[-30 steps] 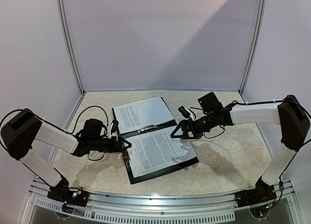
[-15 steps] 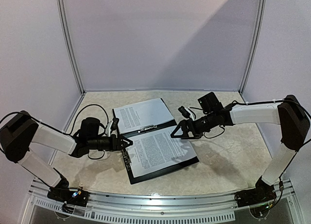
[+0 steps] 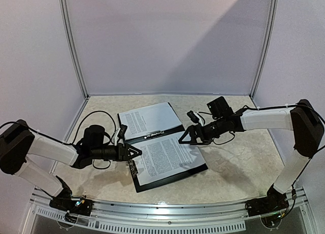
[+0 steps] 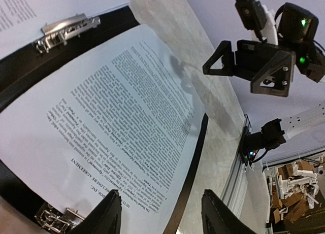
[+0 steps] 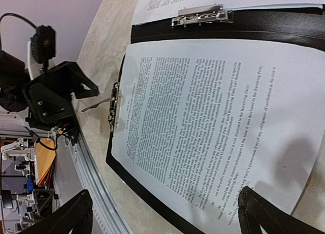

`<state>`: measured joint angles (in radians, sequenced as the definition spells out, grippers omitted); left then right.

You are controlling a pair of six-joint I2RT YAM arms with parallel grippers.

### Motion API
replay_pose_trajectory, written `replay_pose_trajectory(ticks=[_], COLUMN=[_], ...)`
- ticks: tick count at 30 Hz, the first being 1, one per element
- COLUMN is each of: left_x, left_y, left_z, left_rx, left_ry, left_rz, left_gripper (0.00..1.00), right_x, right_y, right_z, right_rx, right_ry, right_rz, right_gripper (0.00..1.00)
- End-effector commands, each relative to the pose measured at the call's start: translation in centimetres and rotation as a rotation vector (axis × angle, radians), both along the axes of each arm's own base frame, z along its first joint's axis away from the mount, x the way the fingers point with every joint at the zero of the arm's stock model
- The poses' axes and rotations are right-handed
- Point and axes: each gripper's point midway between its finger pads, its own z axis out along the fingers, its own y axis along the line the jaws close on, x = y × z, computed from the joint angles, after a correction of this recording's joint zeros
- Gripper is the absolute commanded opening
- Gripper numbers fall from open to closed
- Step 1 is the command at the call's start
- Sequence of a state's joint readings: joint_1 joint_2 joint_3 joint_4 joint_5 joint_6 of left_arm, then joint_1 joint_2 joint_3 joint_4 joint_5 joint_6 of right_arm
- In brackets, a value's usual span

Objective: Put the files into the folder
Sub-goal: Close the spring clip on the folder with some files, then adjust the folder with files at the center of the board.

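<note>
The left jaws stand partly open with nothing between them. Their fingers [image 4: 107, 216] hang just above the left rim of the folder [image 3: 175, 179], over the corner of the printed sheet and beside a metal clip [image 4: 55, 220] on that rim. The right jaws are spread as wide as they go and are empty. Their fingers [image 5: 76, 213] hover over the right part of the same sheet without touching it.

The folder lies open and flat in the middle of the table [image 3: 238, 163], turned a little askew. The files [image 3: 165, 160] are inside it, one sheet on the near half and another on the far half. A strip of black cover and a second clip [image 5: 200, 14] lie between the two sheets. The near sheet's right corner runs slightly past the cover's edge.

Bare table surrounds the folder on every side, with more of it on the right and left. A looped cable [image 3: 87, 116] lies on the left behind the left arm. The back panel [image 3: 167, 41] closes the far side, and a metal rail [image 3: 167, 213] runs along the near edge.
</note>
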<state>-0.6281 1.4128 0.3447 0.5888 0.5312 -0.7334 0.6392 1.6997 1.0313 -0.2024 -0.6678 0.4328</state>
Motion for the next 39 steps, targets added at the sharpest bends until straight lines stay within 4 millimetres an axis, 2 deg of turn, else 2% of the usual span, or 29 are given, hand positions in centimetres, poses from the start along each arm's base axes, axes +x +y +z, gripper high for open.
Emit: replay_pose_trajectory(ticks=[1, 4, 6, 8, 9, 11, 12, 13, 15, 18, 22, 25, 32, 33, 35, 36, 39], left_x=[1.2, 3.1, 4.9, 6.4, 7.0, 7.8, 8.1, 8.4, 8.6, 8.3, 7.2, 6.7, 5.6, 5.4, 5.1, 4.9, 4.2], left_y=[-0.3, 1.2, 3.3, 5.7, 6.9, 8.6, 9.2, 9.7, 10.4, 11.5, 10.7, 10.1, 9.6, 9.6, 9.4, 9.3, 8.9], left_z=[2.8, 3.9, 4.8, 5.7, 6.0, 6.6, 6.5, 6.3, 5.0, 1.9, -0.8, -1.6, -3.3, -3.5, -3.9, -4.1, -4.7], left_rx=[0.026, 0.162, 0.283, 0.404, 0.464, 0.543, 0.572, 0.591, 0.627, 0.706, 0.661, 0.61, 0.598, 0.595, 0.587, 0.579, 0.557], left_ry=[-0.085, -0.125, -0.149, -0.154, -0.155, -0.144, -0.128, -0.106, -0.047, 0.054, 0.126, 0.145, 0.184, 0.191, 0.203, 0.208, 0.226], left_rz=[0.02, 0.103, 0.215, 0.321, 0.37, 0.426, 0.443, 0.451, 0.454, 0.461, 0.427, 0.416, 0.376, 0.368, 0.356, 0.349, 0.329], left_gripper=[0.57, 0.62, 0.65, 0.66, 0.67, 0.67, 0.67, 0.67, 0.65, 0.61, 0.55, 0.52, 0.48, 0.48, 0.47, 0.46, 0.43], right_x=[1.6, 2.5, 4.4, 6.8, 7.6, 8.3, 8.2, 7.5, 6.6, 5.2, 2.8, 0.5, -5.4, -5.9, -6.9, -7.3, -7.8], right_y=[-1.7, -2.7, -4.9, -8.0, -9.1, -10.8, -10.8, -10.0, -8.4, -4.0, 2.1, 6.2, 15.8, 16.9, 18.6, 19.2, 20.2], right_z=[-0.5, -1.7, -2.6, -1.2, 0.4, 1.6, 2.3, 2.5, 4.0, 6.7, 6.5, 6.9, 4.0, 2.7, 1.7, 0.5, -1.1], right_rx=[-0.114, -0.257, -0.427, -0.594, -0.608, -0.548, -0.42, -0.279, -0.124, -0.157, -0.136, -0.069, -0.053, -0.067, -0.061, -0.068, -0.058], right_ry=[-0.067, -0.083, -0.195, -0.391, -0.47, -0.518, -0.485, -0.428, -0.371, -0.347, -0.228, -0.13, 0.033, 0.069, 0.136, 0.165, 0.247], right_rz=[-0.109, -0.093, -0.163, -0.273, -0.338, -0.465, -0.487, -0.46, -0.44, -0.316, -0.151, -0.083, 0.076, 0.088, 0.111, 0.118, 0.113], right_gripper=[0.99, 0.99, 0.99, 0.99, 0.99, 0.99, 0.99, 0.97, 0.83, 0.78, 0.73, 0.69, 0.69, 0.7, 0.67, 0.64, 0.55])
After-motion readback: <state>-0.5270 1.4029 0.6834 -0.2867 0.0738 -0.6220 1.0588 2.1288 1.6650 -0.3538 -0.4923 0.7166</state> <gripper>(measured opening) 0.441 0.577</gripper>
